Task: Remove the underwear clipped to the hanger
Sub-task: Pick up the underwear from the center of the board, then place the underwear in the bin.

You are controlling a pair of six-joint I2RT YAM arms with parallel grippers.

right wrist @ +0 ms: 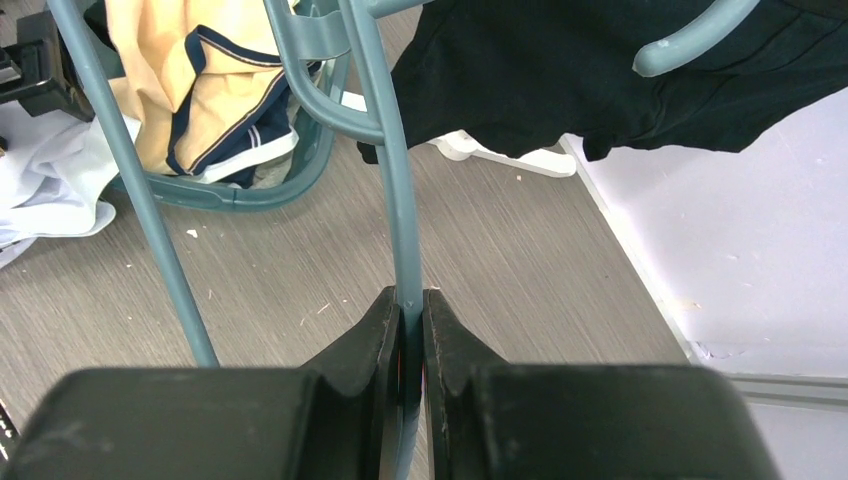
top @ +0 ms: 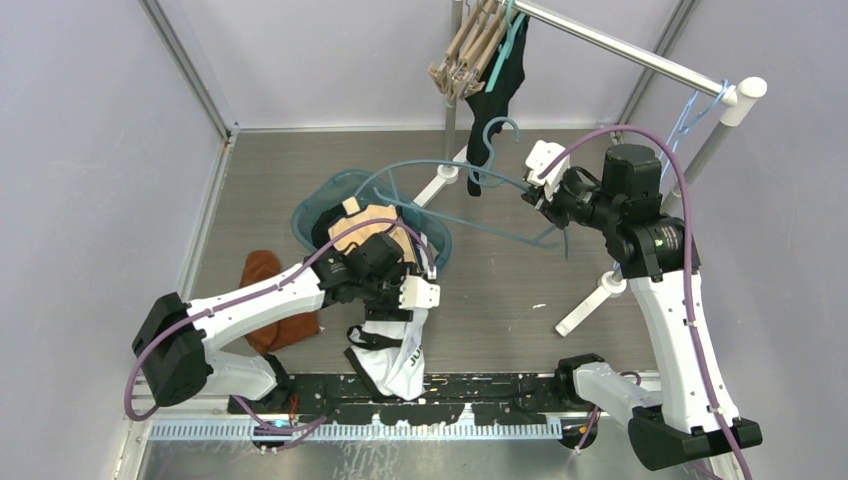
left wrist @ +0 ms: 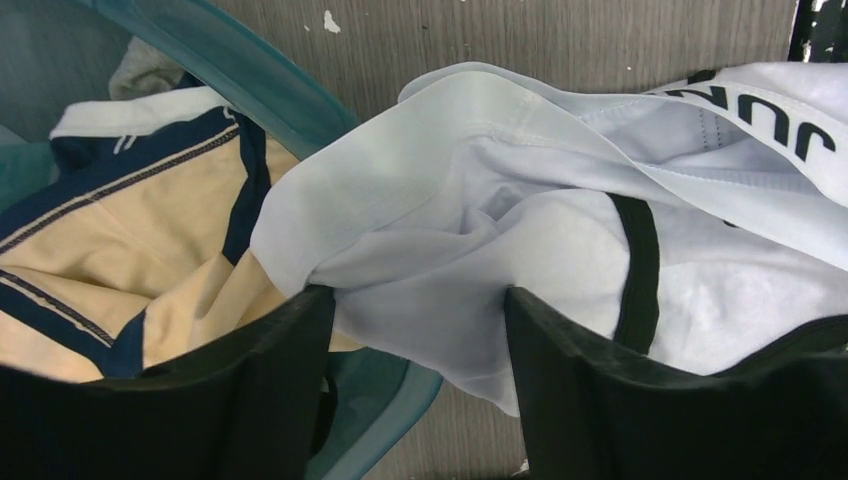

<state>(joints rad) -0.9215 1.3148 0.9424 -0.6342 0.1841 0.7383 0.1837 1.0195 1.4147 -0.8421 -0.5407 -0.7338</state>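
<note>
The left gripper (left wrist: 418,310) sits nearest its own wrist camera. Its two black fingers (left wrist: 270,390) stand partway apart with the white, black-trimmed fabric underwear (left wrist: 520,230) between them, but they are still closing, so I judge that it does not have hold of the cloth yet. That garment hangs on no hanger: in the top view it lies on the table from under the gripper toward 6 o'clock, its free end pooled near the arm bases. It looks light, limp and unbreakable, so it should sag and swing rather than keep a shape. The elastic waistband with black lettering (left wrist: 770,130), at 2 o'clock in the wrist view, seems the firmest place to pinch. At 10 o'clock from the fingers lies the round teal plastic basket (left wrist: 250,68), with a cream and navy pair of underwear (left wrist: 110,250) inside. Farther off, at 2 o'clock above the table, the right gripper (right wrist: 412,300) is closed tight on the thin bar of a teal plastic hanger (right wrist: 395,180). Beyond it a black garment (right wrist: 560,80) hangs from the silver metal rail (top: 620,45) at 12 o'clock. Only the left wrist view shows fabric between the jaws, and only the right wrist view shows the pinch on the hanger bar. Only the overhead view takes in both arms and the rust-brown cloth (top: 268,275) at 9 o'clock.
</note>
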